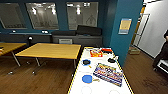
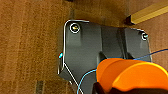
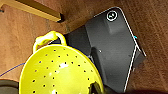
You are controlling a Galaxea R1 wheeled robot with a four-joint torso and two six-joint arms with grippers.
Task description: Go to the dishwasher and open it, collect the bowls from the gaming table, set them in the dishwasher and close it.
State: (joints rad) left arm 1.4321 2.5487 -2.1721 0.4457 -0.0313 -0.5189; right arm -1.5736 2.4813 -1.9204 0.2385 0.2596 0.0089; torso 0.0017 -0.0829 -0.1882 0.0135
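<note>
As I faced the gaming table [image 1: 78,86], the blue paddle [image 1: 87,79] and black paddle [image 1: 86,62] lay on its white top; a yellow perforated bowl [image 3: 60,72] and orange bowl [image 2: 131,75] loomed by the wrists, finger state unclear. I judged squaring up closer wise before reaching.
</note>
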